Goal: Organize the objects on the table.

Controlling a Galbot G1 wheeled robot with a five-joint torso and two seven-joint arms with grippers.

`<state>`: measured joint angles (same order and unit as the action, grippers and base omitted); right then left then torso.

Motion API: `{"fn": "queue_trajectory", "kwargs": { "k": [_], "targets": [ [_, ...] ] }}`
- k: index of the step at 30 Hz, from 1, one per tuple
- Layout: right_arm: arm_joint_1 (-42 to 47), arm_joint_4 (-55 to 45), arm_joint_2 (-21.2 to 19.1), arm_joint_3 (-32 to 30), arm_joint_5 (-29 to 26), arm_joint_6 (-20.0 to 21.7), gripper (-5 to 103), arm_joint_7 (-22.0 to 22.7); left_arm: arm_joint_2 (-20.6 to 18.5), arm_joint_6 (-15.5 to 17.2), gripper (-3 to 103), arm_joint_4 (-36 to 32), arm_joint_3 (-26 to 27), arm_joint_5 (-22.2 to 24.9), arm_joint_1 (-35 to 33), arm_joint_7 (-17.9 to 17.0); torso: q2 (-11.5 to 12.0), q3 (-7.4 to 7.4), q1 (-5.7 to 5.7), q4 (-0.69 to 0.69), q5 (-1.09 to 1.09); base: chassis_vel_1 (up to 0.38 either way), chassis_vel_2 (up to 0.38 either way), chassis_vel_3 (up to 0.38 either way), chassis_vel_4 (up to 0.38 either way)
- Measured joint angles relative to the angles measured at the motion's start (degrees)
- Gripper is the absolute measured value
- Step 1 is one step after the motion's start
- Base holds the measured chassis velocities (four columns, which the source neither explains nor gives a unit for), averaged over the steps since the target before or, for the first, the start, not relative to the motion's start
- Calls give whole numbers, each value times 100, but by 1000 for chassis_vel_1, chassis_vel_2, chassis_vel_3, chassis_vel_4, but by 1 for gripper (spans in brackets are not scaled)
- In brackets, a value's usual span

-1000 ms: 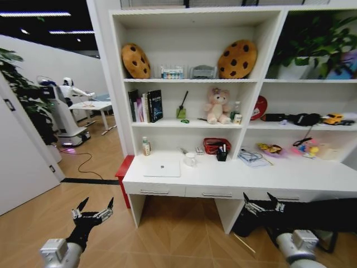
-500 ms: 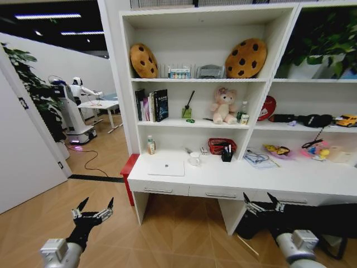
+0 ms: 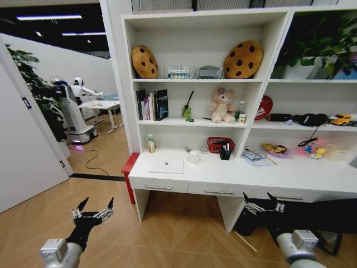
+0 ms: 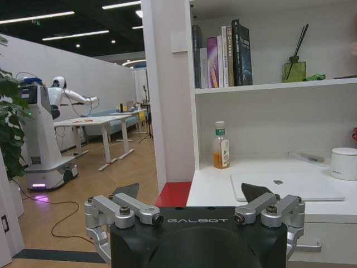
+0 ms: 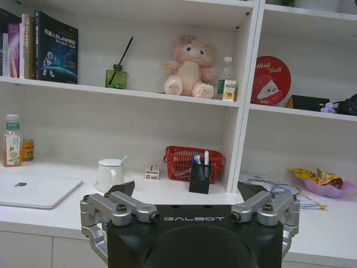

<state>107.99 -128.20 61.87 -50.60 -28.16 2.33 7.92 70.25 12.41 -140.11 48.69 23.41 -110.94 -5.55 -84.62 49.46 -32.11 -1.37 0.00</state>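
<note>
The long white table (image 3: 268,180) stands ahead, joined to tall shelving. On it lie a slim silver laptop (image 3: 166,165) (image 4: 287,186) (image 5: 33,190), a green-banded bottle (image 3: 151,144) (image 4: 221,146) at its left end, pens in a black holder (image 3: 225,152) (image 5: 199,173) and a yellow packet (image 3: 272,148) (image 5: 312,177). My left gripper (image 3: 92,212) (image 4: 192,192) hangs open and empty over the floor, short of the table's left end. My right gripper (image 3: 262,204) (image 5: 187,190) is also open and empty, below the drawer fronts.
A white mug (image 3: 193,157) and a red mesh basket (image 3: 217,144) sit at the back of the table. A red stool (image 3: 128,167) stands by its left end. Another robot (image 3: 72,109) works at a small desk far left. Dark objects (image 3: 318,218) lie under the table's right side.
The whole picture has shifted slightly, so the camera has moved; the shelving now sits a little further right than a second ago. Both grippers hold the same open pose.
</note>
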Motion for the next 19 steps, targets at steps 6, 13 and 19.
{"fn": "queue_trajectory", "kwargs": {
  "k": [6, 13, 19],
  "targets": [
    [1, 0, 0, 0, 0, 0, 100, 0, 0, 0, 100, 0, 0, 0, 0, 0, -1, 0, 1, 0, 0, 0, 0, 0, 0],
    [2, 0, 0, 0, 0, 0, 100, 0, 0, 0, 100, 0, 0, 0, 0, 0, -1, 0, 2, 0, 0, 0, 0, 0, 0],
    [2, 0, 0, 0, 0, 0, 100, 0, 0, 0, 100, 0, 0, 0, 0, 0, -1, 0, 2, 0, 0, 0, 0, 0, 0]
  ]
}}
